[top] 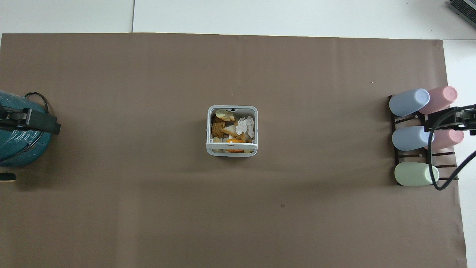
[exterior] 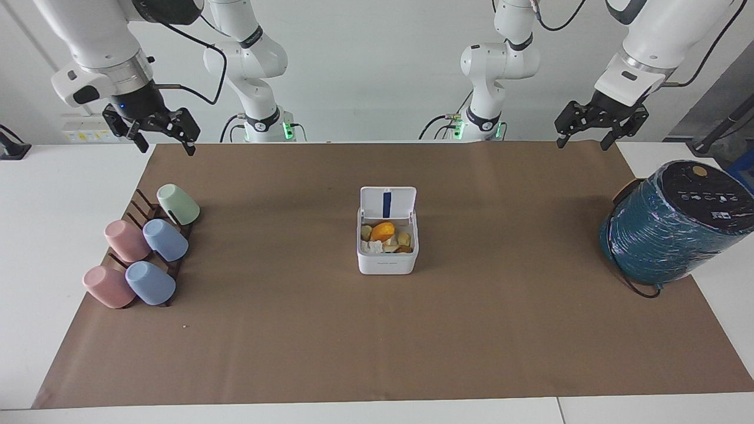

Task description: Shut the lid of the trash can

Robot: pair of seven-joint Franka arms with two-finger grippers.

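Trash can (exterior: 387, 250) at mid-table on the brown paper (exterior: 471, 330), lid (exterior: 387, 203) upright at its robot-side edge — blue stripe showing, scraps inside. Left gripper (exterior: 601, 126) raised near the teal cylinder (exterior: 671, 224), right gripper (exterior: 159, 132) raised near the cup rack (exterior: 144, 247) — both with fingers spread, holding nothing.

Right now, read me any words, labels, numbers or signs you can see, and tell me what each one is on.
Nothing can be read as text.
Trash can: a faint grey line of print on its front, too small to read.
Teal wrapped cylinder: small white icons and a white label on its dark top, too small to read.
Lid: only a blue vertical stripe on its underside, no lettering.
Cups: no markings visible.
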